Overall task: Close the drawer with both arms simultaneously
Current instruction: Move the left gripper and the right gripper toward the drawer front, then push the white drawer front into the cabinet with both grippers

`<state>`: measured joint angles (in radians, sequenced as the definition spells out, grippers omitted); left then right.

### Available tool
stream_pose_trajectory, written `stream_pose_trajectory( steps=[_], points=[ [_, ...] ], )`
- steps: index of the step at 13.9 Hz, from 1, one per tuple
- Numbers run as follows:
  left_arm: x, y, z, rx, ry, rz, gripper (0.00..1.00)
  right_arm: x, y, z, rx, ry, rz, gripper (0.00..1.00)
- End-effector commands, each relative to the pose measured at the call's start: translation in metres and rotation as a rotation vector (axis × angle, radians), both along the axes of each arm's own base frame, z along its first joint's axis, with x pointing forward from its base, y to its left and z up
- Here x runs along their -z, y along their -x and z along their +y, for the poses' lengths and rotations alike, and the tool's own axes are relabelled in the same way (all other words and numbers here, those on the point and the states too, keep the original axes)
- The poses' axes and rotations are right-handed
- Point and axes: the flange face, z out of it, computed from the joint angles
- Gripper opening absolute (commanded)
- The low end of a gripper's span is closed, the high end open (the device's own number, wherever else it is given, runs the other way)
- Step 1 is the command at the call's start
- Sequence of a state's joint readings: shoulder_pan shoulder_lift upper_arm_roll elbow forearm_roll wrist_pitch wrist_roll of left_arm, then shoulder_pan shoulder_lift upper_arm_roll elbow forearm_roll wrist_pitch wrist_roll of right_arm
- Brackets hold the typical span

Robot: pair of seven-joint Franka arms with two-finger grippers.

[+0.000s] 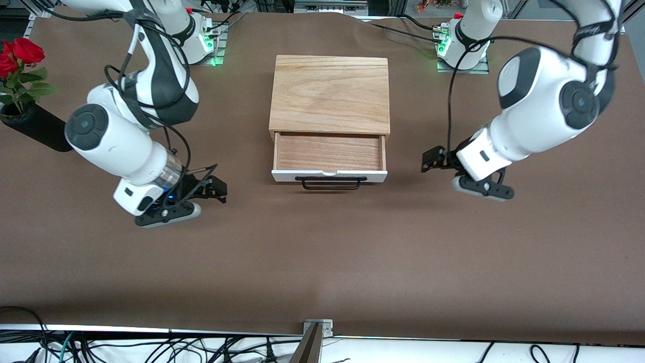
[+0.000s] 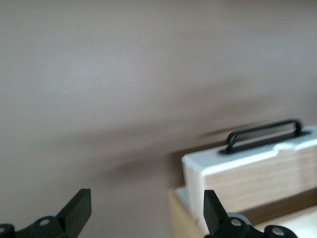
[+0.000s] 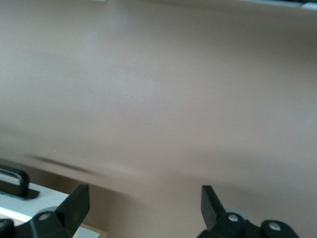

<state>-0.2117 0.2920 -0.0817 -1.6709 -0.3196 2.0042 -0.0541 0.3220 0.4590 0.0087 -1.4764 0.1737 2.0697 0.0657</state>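
You've got the drawer [image 1: 329,154] pulled out of its wooden box [image 1: 330,94] at mid-counter, tray empty, white front panel [image 1: 329,176] and black wire handle [image 1: 331,182] facing the front camera. The box sits square to the counter [image 1: 322,262], so a straight push on the panel toward the arms' bases should seat it — that's why both arms flank it, one per end of the panel.

Left pincer [image 1: 442,168] hangs over bare counter just off the drawer's end toward the left arm, approx level with the front panel. Its fingers [image 2: 79,208] stand wide apart in the left wrist view, nothing between them, and the panel corner w/ the handle [image 2: 265,135] shows close by. The spread looks meant for pressing on the panel, not for gripping.

Right pincer [image 1: 204,194] is over the counter toward the right arm's end, well apart from the drawer and a bit lower in the front view than the panel. Fingers [image 3: 77,206] also wide, empty; the right wrist view catches only an edge of the panel and handle [image 3: 12,177].

Neither touches the drawer yet — I'd judge the close hasn't begun. The right has more ground to cover, so match timing or the tray may skew and bind.

A vase w/ red roses [image 1: 22,96] stands at the right arm's end, clear of the work.
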Motion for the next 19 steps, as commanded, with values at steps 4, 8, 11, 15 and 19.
stream_pose_trajectory(
  steps=[4, 8, 11, 15, 19],
  points=[
    [0.070, -0.014, -0.085, -0.017, 0.111, -0.064, 1.00, 0.034, 0.001, 0.074, 0.064, -0.055, 0.038, 1.00],
    [0.113, -0.011, -0.103, -0.022, 0.127, -0.026, 1.00, 0.062, 0.006, 0.100, 0.085, -0.152, 0.122, 1.00],
    [0.130, -0.002, -0.116, -0.028, 0.155, 0.016, 1.00, 0.079, 0.013, 0.114, 0.072, -0.175, 0.170, 1.00],
    [0.138, 0.005, -0.118, -0.017, 0.148, 0.052, 1.00, 0.099, 0.022, 0.128, 0.058, -0.179, 0.218, 1.00],
    [0.143, 0.011, -0.119, 0.006, 0.141, 0.109, 1.00, 0.113, 0.035, 0.149, 0.041, -0.197, 0.260, 1.00]
  ],
)
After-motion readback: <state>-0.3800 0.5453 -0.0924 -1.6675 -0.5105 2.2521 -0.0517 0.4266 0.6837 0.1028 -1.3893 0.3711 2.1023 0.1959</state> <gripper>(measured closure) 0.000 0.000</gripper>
